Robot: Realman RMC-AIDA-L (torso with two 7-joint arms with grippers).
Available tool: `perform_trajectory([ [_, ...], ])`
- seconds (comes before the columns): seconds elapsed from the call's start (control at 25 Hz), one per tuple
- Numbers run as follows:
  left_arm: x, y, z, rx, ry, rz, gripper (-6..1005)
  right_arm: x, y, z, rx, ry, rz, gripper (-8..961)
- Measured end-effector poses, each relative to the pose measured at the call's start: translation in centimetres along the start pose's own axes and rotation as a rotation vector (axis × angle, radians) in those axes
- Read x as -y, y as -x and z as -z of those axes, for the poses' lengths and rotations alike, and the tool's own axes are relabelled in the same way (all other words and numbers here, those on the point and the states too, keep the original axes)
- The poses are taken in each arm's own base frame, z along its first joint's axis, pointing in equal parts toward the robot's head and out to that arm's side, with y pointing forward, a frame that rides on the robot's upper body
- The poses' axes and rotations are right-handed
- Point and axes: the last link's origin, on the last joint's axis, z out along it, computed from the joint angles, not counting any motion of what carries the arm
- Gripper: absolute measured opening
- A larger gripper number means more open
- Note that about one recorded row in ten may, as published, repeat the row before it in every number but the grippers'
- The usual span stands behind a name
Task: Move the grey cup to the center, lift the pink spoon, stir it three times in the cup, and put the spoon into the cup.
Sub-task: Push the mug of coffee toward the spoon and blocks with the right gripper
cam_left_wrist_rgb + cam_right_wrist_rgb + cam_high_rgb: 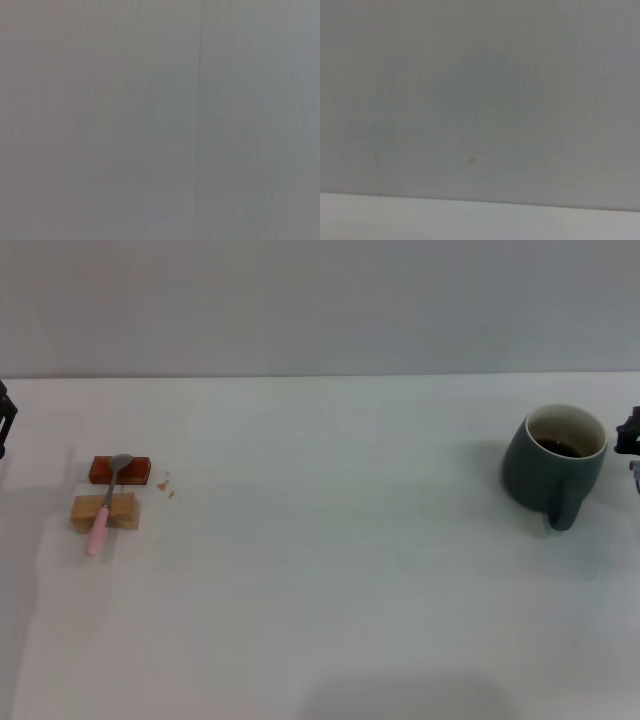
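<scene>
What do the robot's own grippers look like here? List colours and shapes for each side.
Very little shows. In the head view, the left gripper is only a black, angular sliver of hardware at the frame's edge. The right gripper is a small black blocky piece, with a pale grey part just below it. No cables or markings can be made out. Neither wrist view shows any gripper part.

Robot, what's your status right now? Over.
Left pincer and right pincer at table edges. Grey cup far right, unmoved. Pink spoon resting across two blocks, left. Nothing between them.
</scene>
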Motion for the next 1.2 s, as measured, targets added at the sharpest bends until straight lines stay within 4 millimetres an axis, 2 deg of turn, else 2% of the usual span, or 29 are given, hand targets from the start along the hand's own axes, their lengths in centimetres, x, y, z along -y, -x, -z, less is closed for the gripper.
perform_trajectory([
  [0.64,0.0,0.1,0.1,0.002,0.001,0.003,841,-3.9,0.9,-0.3,-0.005,0.108,0.058,0],
  [1.04,0.0,0.1,0.2,0.002,-0.001,0.001,841,-7.3,2.0,-0.3,0.003,0.194,0.072,0],
  [1.2,0.1,0.1,0.2,0.001,-0.004,0.0,841,-9.3,2.6,-0.2,0.001,0.246,0.076,-1],
])
